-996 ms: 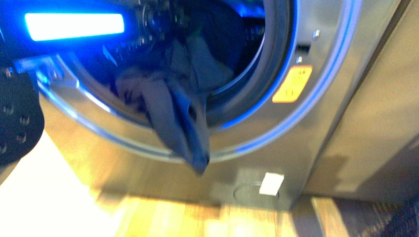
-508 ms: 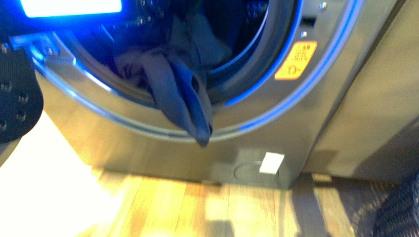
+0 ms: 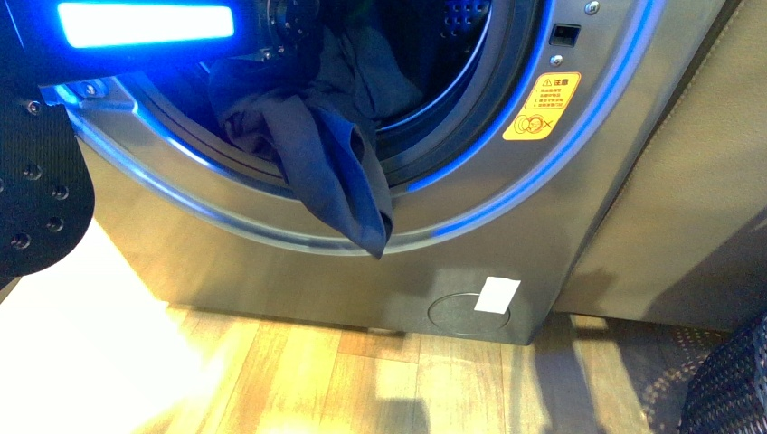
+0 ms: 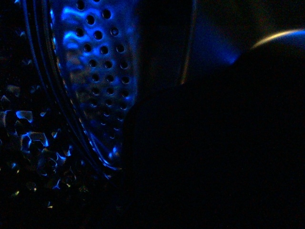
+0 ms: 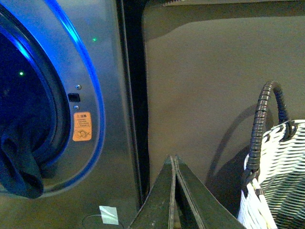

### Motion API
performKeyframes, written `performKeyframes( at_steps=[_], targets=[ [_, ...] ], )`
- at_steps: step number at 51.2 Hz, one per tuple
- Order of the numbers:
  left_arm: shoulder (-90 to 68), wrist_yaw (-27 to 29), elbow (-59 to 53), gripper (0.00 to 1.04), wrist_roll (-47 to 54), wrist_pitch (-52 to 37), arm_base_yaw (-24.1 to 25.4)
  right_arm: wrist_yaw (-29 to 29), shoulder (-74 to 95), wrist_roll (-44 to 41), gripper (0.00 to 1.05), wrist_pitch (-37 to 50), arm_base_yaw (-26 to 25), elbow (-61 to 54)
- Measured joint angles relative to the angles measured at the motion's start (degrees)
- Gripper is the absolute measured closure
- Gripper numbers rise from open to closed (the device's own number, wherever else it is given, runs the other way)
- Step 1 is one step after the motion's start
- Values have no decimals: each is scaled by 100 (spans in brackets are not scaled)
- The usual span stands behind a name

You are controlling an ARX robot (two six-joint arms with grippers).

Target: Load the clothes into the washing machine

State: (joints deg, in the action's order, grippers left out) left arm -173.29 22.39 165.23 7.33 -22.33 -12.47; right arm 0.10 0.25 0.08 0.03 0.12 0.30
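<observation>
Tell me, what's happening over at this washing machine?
A two-armed robot is loading laundry. The blue-grey clothes are mostly inside the washing machine, but one part hangs out over the lower edge of the round opening. The left arm reaches into the drum; its camera shows little besides dark and perforated steel, so its claw cannot be judged. The right claw is shut and empty, off to the side of the machine near a white woven basket. The load is not fully in.
</observation>
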Motion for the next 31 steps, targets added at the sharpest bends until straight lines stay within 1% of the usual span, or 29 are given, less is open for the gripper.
performKeyframes(
  at_steps=[7, 17, 24, 31],
  targets=[
    [-94, 20, 0, 97, 20, -535, 4, 0, 0, 0, 102, 0, 0, 0],
    [-129, 79, 0, 97, 13, -1080, 17, 0, 0, 0, 102, 0, 0, 0],
    [-129, 26, 0, 97, 48, -1117, 17, 0, 0, 0, 102, 0, 0, 0],
    [-151, -192, 0, 97, 129, -826, 11, 0, 0, 0, 102, 0, 0, 0]
  ],
)
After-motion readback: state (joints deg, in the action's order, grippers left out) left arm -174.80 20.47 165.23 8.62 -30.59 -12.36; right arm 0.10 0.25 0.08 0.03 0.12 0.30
